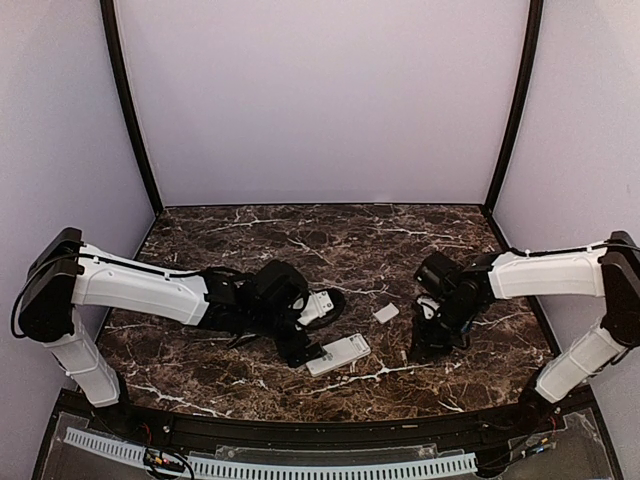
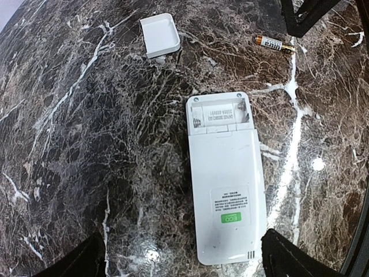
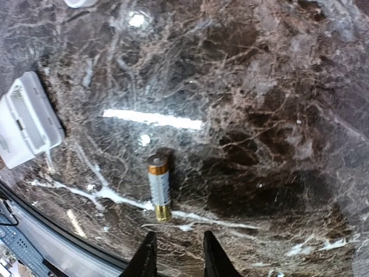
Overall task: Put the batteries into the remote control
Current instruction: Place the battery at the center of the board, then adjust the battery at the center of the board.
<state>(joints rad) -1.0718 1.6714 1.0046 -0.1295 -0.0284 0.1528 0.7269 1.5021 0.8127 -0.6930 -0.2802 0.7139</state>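
The white remote control (image 2: 226, 184) lies face down on the marble, with its battery bay (image 2: 219, 116) uncovered at the far end. It also shows in the top view (image 1: 338, 354). My left gripper (image 2: 184, 266) is open wide and empty, and the remote's near end lies between its fingers (image 2: 291, 259), close to the right one. One battery (image 3: 159, 186), silver with gold ends, lies flat on the table and also shows in the left wrist view (image 2: 275, 42). My right gripper (image 3: 177, 261) is open and empty, just short of it. No other battery is in view.
A small flat white square plate (image 2: 159, 34) lies beyond the remote, and shows in the top view (image 1: 386, 312). The table's front edge (image 3: 52, 231) runs some way in front of the battery. Purple walls enclose the table on three sides.
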